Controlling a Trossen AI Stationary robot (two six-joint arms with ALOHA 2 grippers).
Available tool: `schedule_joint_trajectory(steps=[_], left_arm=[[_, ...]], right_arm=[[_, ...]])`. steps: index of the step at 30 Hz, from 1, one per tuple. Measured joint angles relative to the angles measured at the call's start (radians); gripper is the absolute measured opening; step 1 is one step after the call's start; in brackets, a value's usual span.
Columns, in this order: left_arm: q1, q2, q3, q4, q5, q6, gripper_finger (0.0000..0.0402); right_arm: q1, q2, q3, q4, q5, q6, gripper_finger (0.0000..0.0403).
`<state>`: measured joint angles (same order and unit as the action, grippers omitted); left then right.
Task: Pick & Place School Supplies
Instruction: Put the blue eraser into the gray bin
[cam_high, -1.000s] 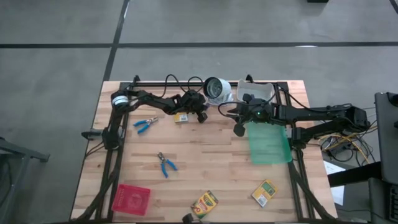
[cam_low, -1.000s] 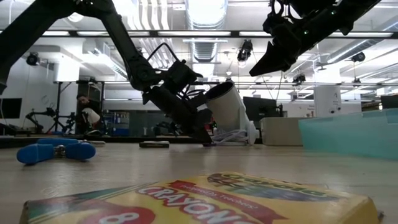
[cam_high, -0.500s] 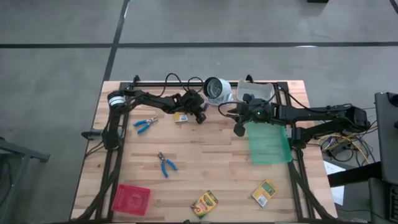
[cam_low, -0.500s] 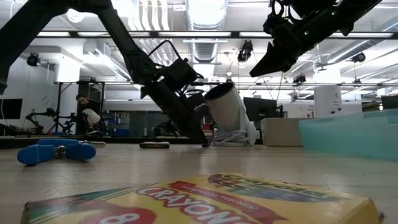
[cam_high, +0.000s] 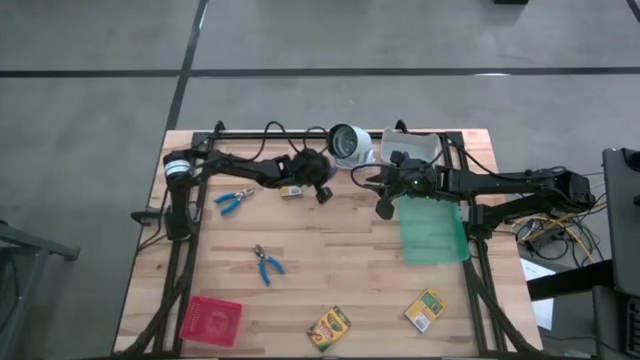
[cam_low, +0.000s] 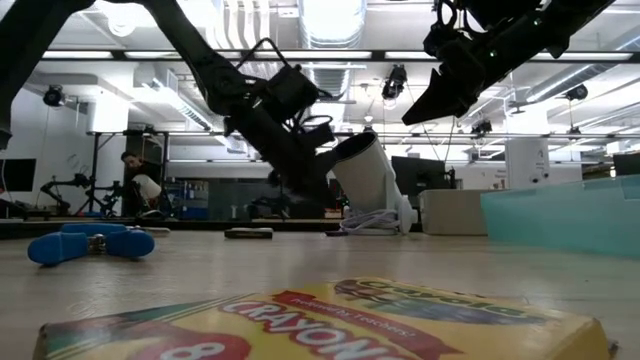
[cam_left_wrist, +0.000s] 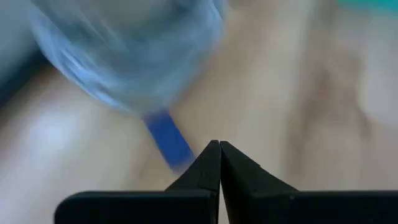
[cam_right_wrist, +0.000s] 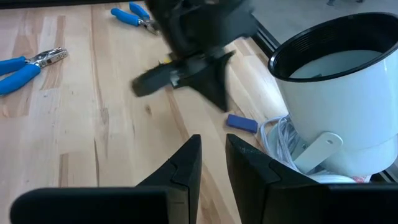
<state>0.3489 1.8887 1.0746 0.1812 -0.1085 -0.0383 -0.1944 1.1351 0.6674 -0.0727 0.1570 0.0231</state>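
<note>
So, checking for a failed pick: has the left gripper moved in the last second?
Yes. The shut left gripper has risen off the table, beside the white bin.

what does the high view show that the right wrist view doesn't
Only the high view: the red tray, green mat and two crayon boxes at the near edge. Both: a small blue piece beside the white round object, the left gripper, shut, and two blue-handled tools.

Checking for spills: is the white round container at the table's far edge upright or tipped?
Tipped. The white container stands tilted on its base, its dark-rimmed opening facing up and to the left; the low view shows it leaning too.
</note>
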Motion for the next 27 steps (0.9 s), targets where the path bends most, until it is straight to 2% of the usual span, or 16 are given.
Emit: schedule_joint_trajectory(steps=[7, 17, 27], left_arm=[[0.007, 0.005, 0.0, 0.019, -0.025, 0.042, 0.0017], [-0.012, 0.005, 0.0, 0.026, -0.017, 0.032, 0.0093], [-0.024, 0.005, 0.0, 0.031, -0.031, -0.113, 0.016]], right_arm=[[0.0, 0.0, -0.002, 0.0, 0.0, 0.0, 0.0068], [0.0, 0.0, -0.003, -0.002, 0.0, 0.002, 0.0068], [0.0, 0.0, -0.003, -0.002, 0.0, 0.003, 0.0068]])
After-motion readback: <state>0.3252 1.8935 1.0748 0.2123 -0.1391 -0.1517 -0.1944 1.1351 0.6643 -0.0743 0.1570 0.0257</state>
